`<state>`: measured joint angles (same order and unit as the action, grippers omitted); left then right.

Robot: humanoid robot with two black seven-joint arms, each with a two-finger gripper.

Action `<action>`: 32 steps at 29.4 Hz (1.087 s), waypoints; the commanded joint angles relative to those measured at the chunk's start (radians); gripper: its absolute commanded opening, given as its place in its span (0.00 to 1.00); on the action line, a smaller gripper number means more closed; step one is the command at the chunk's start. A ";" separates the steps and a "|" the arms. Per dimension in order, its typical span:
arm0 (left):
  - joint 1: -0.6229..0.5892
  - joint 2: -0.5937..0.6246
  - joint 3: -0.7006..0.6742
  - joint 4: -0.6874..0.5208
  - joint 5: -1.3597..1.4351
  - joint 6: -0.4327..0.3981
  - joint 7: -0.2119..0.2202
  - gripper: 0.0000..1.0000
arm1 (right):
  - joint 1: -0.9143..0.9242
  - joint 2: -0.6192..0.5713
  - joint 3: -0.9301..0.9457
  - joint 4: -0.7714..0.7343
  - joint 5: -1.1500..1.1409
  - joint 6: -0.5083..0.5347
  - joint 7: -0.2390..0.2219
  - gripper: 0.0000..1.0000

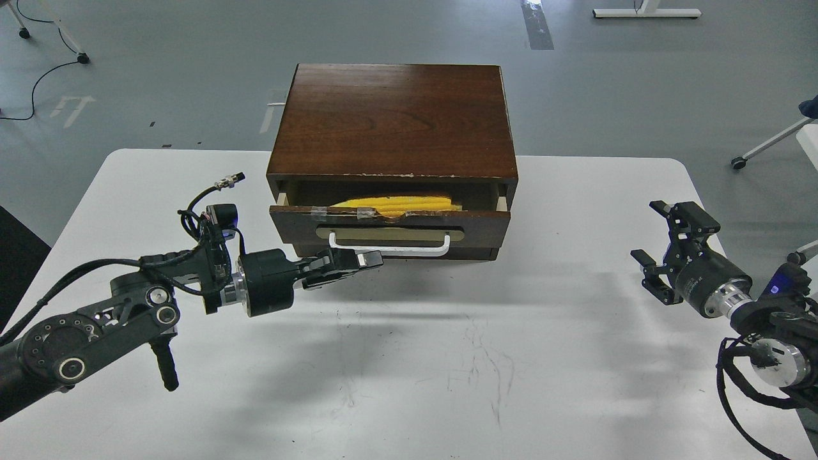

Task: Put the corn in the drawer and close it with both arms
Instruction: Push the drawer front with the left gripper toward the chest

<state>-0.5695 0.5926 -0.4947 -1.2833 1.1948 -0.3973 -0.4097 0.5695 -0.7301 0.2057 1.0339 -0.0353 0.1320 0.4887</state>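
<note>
Our corn (399,204) lies inside the partly open drawer (390,223) on the bench (409,358). Our left tool (367,258), fingers together, sits at the handle (390,245); our right tool (661,246) hangs spread apart, well aside.

Cabinets: one (393,118)
Drawers: one (390,225)
Corn cobs: one (399,203)
Tables: one (409,358)
Grippers: two, left gripper (364,260), right gripper (668,249)

I only get the one head view: looks forward and down onto the table (409,383), mid-range.
</note>
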 commanded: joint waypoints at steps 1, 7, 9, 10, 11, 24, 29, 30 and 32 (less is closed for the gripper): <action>-0.003 -0.014 -0.002 0.022 0.000 0.000 -0.001 0.00 | -0.003 0.000 0.000 0.000 0.000 0.000 0.000 0.99; -0.003 -0.037 -0.019 0.047 0.000 -0.002 -0.001 0.00 | -0.005 0.000 0.000 0.000 0.000 -0.002 0.000 0.99; -0.003 -0.042 -0.027 0.056 0.000 0.000 -0.001 0.00 | -0.005 0.000 0.000 0.000 0.000 -0.002 0.000 0.99; -0.004 -0.046 -0.034 0.064 0.000 -0.002 -0.001 0.00 | -0.005 0.000 0.000 0.000 0.000 -0.002 0.000 0.99; -0.004 -0.049 -0.038 0.067 0.000 -0.002 -0.001 0.00 | -0.005 0.000 0.000 0.000 0.000 -0.002 0.000 0.99; -0.012 -0.059 -0.059 0.091 -0.003 -0.011 -0.003 0.00 | -0.005 0.000 0.000 0.000 0.000 -0.002 0.000 0.99; -0.032 -0.059 -0.059 0.094 -0.020 -0.008 -0.003 0.00 | -0.005 0.000 0.000 0.000 0.000 -0.002 0.000 0.99; -0.033 -0.059 -0.059 0.094 -0.033 -0.005 -0.001 0.00 | -0.005 0.000 0.000 -0.002 0.000 -0.002 0.000 0.99; -0.033 -0.059 -0.058 0.094 -0.038 -0.006 -0.001 0.00 | -0.005 0.000 0.000 0.000 0.000 -0.002 0.000 0.99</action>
<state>-0.6001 0.5339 -0.5542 -1.1894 1.1712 -0.4041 -0.4123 0.5644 -0.7302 0.2055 1.0334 -0.0353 0.1303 0.4887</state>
